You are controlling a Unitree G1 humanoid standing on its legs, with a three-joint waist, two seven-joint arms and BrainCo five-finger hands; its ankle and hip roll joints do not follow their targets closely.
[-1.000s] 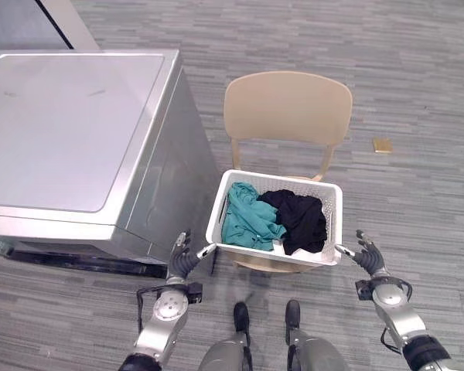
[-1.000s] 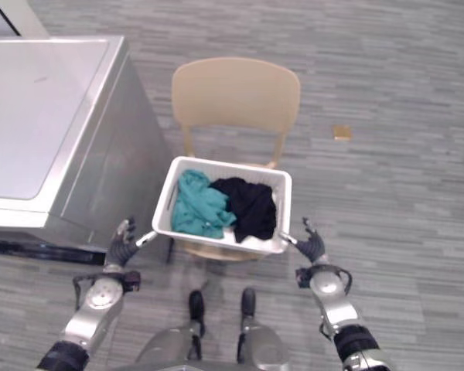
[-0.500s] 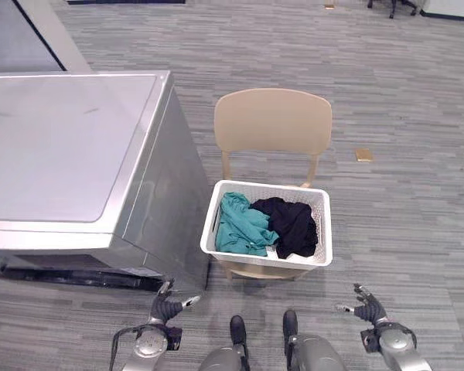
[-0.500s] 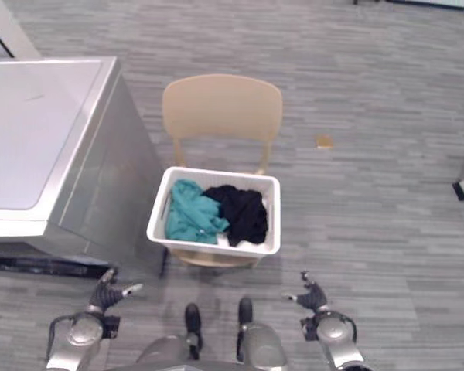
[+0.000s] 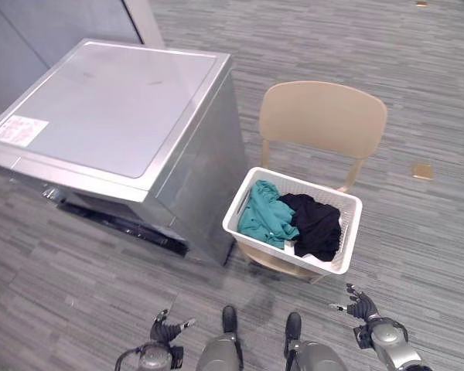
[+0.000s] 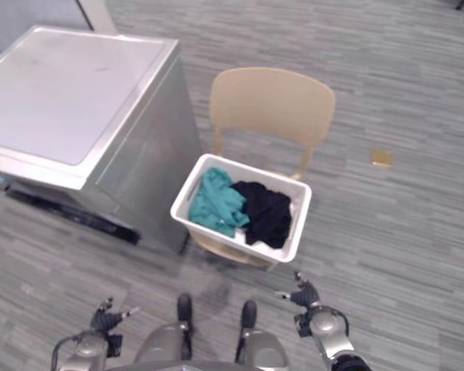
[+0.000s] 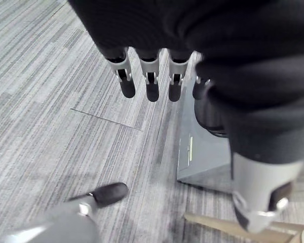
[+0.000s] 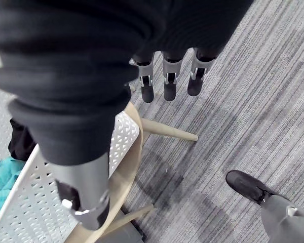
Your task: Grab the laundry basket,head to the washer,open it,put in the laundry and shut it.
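Grey carpet surrounds the white laundry basket (image 5: pixel 294 224) on its beige chair (image 5: pixel 322 124), washer (image 5: pixel 116 116) at ten o'clock; my left hand (image 5: pixel 164 331) and right hand (image 5: pixel 360 306), both relaxed and empty, should stay off the basket as I turn to the washer.

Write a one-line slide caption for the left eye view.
White laundry basket with teal and black clothes sits on a beige chair beside the silver washer; both robot hands open and low, left, right.
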